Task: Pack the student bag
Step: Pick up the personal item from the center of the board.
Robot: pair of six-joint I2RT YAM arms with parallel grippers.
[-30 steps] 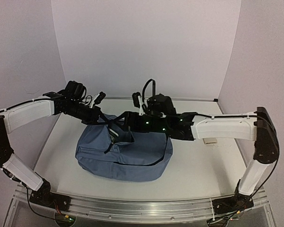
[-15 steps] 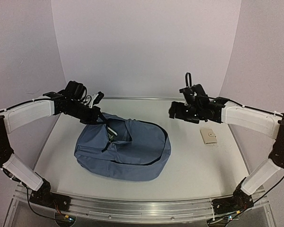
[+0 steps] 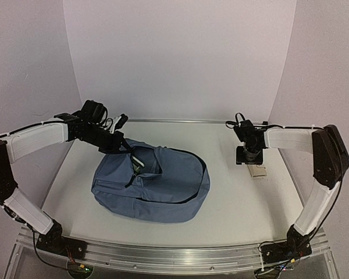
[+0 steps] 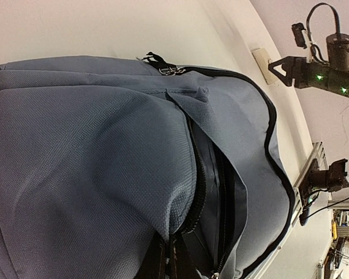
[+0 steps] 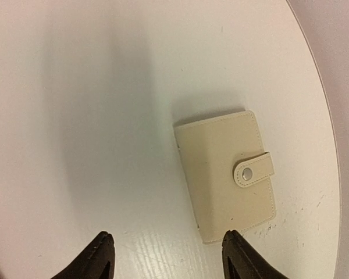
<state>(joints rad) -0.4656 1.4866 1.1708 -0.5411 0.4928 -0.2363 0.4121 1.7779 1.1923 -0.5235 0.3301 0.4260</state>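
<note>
Hovering wide-open above the cream wallet (image 5: 224, 174), the right gripper (image 5: 167, 238) should centre over it before dropping; the student bag (image 3: 163, 186) lies well left of the wallet, its mouth pinched by the left gripper (image 3: 125, 146).

Overhead and close left wrist views share the student bag (image 3: 154, 186).

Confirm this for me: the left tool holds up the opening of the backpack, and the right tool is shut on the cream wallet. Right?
Not quite. The right tool is not shut on the wallet: the right wrist view shows its fingers open and clear of the wallet, which lies untouched. The rest holds: the left tool holds up the opening of the backpack.
</note>
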